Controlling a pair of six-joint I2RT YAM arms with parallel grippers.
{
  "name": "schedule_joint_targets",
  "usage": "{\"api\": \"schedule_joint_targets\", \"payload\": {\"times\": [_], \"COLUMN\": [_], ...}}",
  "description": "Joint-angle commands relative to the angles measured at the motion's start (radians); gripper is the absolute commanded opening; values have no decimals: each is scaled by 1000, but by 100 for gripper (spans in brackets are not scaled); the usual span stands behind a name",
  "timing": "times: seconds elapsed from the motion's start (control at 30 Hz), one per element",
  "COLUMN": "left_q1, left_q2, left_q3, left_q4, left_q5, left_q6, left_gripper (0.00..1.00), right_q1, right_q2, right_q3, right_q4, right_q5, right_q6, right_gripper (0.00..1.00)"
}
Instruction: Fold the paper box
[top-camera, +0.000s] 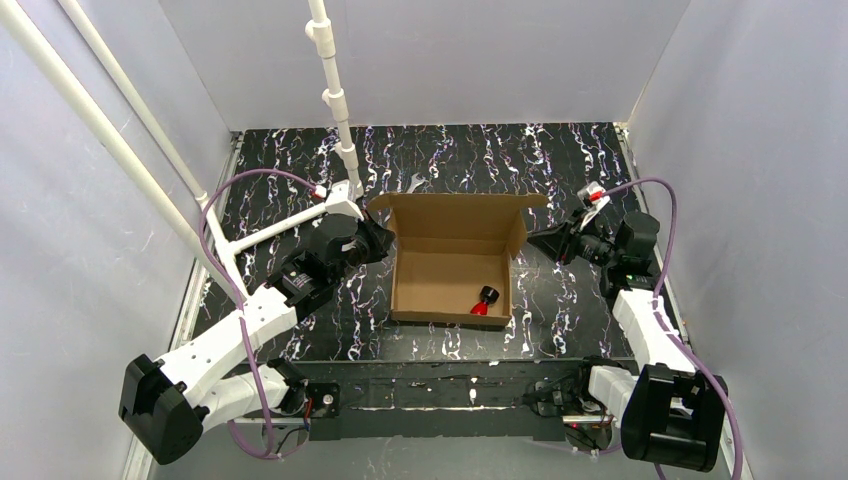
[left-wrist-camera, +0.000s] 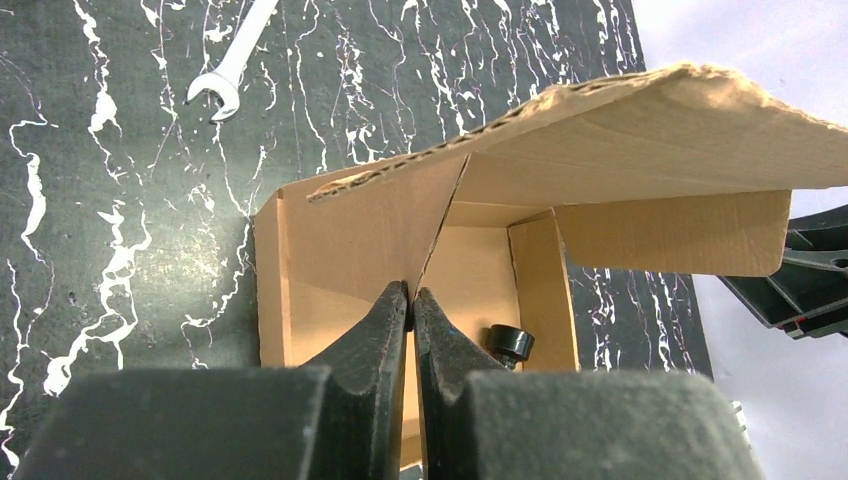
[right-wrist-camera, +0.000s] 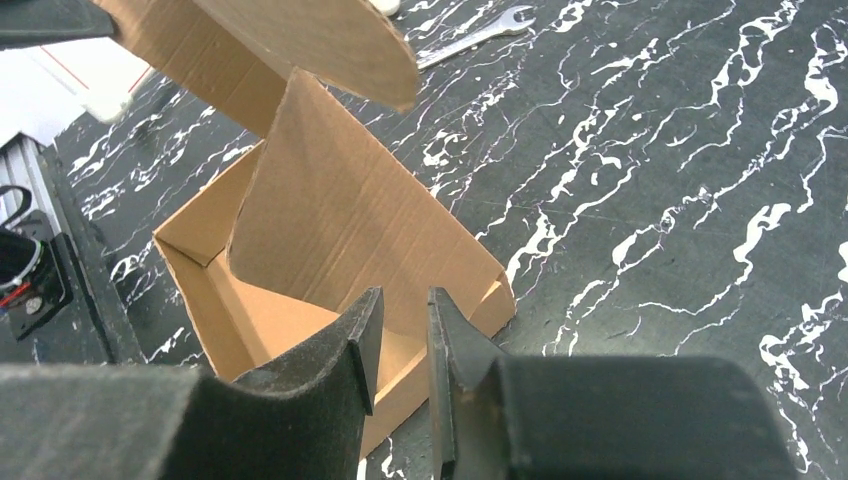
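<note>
The paper box (top-camera: 450, 262) is plain brown cardboard, with fine corrugated ribbing along its cut edges. In its near right corner lies a small red and black part (top-camera: 484, 300). The worktop (top-camera: 560, 170) is black, marbled with white streaks and faint purple flecks. The wrench (top-camera: 415, 182) at the far side is silvery. The left claw (left-wrist-camera: 411, 295) and right claw (right-wrist-camera: 405, 300) are matt black.

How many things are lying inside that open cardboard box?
1: a small red-and-black object lies on the floor of the box, near its front right corner. The walls and the raised lid could hide something small close against them.
</note>
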Motion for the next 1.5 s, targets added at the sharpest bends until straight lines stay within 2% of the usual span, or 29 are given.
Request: {"api": "schedule_joint_targets", "payload": {"times": [0.0, 0.2, 0.6, 0.8, 0.93, 1.07, 1.47], "left_q1": [-13, -13, -13, -15, -20, -24, -52], "left_q2": [1, 2, 5, 2, -5, -8, 50], "left_q3": [-10, -27, -32, -34, -37, -34, 0], "left_q4": [-31, -1, 12, 10, 15, 14, 18], "left_q5": [37, 56, 47, 33, 15, 1, -32], "left_q6": [-11, -15, -34, -43, -51, -54, -68], "left_gripper": [0, 0, 0, 0, 0, 0, 0], "right_q1": [3, -3, -9, -7, 17, 49, 119], "right_q2": [7, 6, 13, 47, 83, 106, 94], "right_q3": [79, 92, 108, 117, 149, 145, 69], "right_q4": [-104, -170, -201, -134, -136, -89, -12], "right_q5": [-82, -92, -94, -52, 34, 88, 6], "right_q6": [-135, -200, -226, -125, -101, -38, -1], "right_gripper": [31, 31, 32, 26, 18, 15, 12]}}
